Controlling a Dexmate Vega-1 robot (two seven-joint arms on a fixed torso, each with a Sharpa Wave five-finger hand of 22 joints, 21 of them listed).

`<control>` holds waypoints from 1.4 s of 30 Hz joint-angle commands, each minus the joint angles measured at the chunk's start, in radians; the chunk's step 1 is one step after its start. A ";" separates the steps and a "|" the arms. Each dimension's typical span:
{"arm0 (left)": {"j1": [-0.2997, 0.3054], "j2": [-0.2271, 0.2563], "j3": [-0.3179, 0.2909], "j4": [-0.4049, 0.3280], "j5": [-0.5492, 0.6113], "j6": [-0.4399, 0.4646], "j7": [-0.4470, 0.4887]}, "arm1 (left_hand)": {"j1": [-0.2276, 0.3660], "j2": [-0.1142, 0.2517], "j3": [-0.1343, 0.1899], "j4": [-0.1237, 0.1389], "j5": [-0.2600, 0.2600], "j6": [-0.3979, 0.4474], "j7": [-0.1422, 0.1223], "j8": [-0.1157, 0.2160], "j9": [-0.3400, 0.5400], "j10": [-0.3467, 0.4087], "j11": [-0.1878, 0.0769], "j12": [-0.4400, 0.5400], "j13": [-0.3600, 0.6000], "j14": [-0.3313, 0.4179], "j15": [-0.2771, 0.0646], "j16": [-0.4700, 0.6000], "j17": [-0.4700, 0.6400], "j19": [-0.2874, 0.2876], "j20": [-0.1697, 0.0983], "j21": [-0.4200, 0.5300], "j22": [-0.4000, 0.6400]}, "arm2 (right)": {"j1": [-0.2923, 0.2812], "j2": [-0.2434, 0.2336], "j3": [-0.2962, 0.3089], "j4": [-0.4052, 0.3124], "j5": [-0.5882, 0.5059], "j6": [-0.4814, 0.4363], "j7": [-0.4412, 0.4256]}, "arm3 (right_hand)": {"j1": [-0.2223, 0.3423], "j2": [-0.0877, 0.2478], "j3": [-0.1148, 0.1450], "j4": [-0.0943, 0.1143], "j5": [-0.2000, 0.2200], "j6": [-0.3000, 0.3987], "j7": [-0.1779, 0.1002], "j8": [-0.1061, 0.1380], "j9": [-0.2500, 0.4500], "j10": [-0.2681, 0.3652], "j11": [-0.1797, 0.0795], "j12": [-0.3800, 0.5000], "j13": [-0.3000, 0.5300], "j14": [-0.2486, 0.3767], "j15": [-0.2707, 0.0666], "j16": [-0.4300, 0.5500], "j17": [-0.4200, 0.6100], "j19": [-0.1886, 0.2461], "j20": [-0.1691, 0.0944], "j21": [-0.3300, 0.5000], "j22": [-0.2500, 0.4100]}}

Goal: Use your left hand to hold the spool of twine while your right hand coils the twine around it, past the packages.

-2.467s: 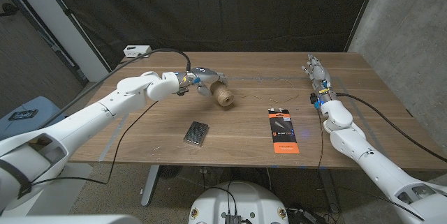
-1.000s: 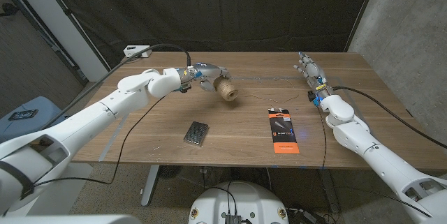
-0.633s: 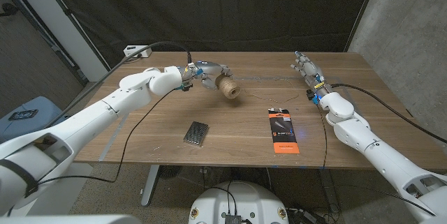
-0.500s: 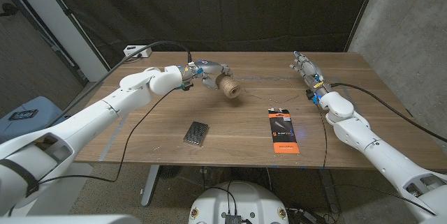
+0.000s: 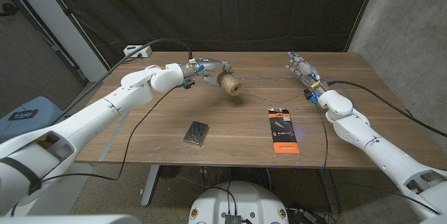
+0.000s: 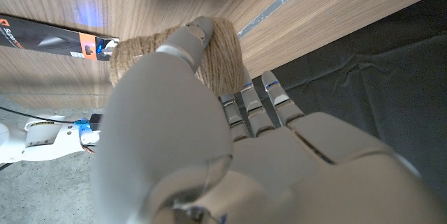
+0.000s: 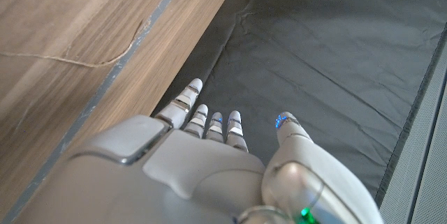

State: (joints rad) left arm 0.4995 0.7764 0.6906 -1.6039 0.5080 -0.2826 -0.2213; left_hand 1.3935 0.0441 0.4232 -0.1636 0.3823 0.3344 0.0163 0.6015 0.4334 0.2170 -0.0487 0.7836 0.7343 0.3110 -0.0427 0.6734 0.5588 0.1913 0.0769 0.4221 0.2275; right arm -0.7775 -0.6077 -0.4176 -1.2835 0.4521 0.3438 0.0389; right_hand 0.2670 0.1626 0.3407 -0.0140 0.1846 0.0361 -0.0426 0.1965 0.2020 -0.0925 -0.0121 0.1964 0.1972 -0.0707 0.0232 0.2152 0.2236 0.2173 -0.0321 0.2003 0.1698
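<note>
Head view: wooden surface (image 5: 174, 123) w/ black curtain behind, grey wall off to my right side. My left hand (image 5: 207, 70) holds the spool of twine (image 5: 228, 84) up off the surface, fingers wrapped round its back end. Loose twine (image 5: 269, 88) trails from the spool across the wood toward my right hand (image 5: 300, 66), which sits near the far edge, well apart from the spool, fingers stretched out and a bit spread, nothing in them. Orange-and-black package (image 5: 283, 130) lies nearer me than the spool, on my right side; small dark silvery package (image 5: 197, 132) nearer me too, just left of the spool. White box (image 5: 137, 51) w/ cable at far left corner.

Left wrist view: my fingers (image 6: 199, 32) curl over the spool (image 6: 220, 60), thumb across the wound twine; package (image 6: 56, 35) beyond it.

Right wrist view: my fingers (image 7: 192, 102) straight, slightly apart, empty; a strand of twine (image 7: 84, 60) lies on the wood near them, not touched.
</note>
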 commanded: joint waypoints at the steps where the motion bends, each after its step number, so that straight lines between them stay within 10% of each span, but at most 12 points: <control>1: -0.010 -0.008 -0.005 -0.010 -0.029 0.018 -0.017 | -0.011 0.021 0.009 0.010 0.005 0.011 0.011 0.011 0.014 0.043 -0.007 0.006 0.036 0.013 -0.001 0.004 0.003 0.003 0.002 0.008 0.002 | 0.022 -0.032 -0.024 -0.001 -0.040 -0.013 0.035 | 0.000 -0.003 0.005 -0.004 0.000 0.006 0.002 0.009 0.002 -0.002 -0.003 0.005 0.002 -0.009 -0.003 0.005 0.001 -0.003 0.003 -0.005 0.004; 42: -0.057 -0.040 0.002 -0.008 -0.066 0.041 -0.030 | -0.019 0.026 0.008 0.009 0.010 0.016 0.012 0.016 0.009 0.050 -0.006 0.000 0.044 0.014 0.000 0.002 0.006 0.001 0.005 0.012 -0.001 | 0.048 -0.072 -0.060 -0.033 -0.115 -0.025 0.069 | 0.045 -0.027 0.014 -0.056 -0.002 0.041 0.005 0.018 0.001 0.035 -0.006 0.016 0.002 0.024 -0.023 0.008 -0.014 0.024 -0.004 0.003 0.003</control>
State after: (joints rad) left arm 0.4569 0.7422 0.6886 -1.6144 0.4449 -0.2446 -0.2465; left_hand 1.3916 0.0422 0.4236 -0.1639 0.3861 0.3342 0.0166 0.6061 0.4334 0.2170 -0.0487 0.7835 0.7343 0.3145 -0.0391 0.6734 0.5607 0.1913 0.0769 0.4299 0.2229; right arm -0.7302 -0.6730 -0.4751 -1.3037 0.3520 0.3203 0.1131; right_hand 0.3005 0.1372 0.3533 -0.0650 0.1846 0.0681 -0.0355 0.2112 0.1998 -0.0600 -0.0153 0.2074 0.1980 -0.0511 0.0036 0.2152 0.2091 0.2334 -0.0340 0.1965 0.1698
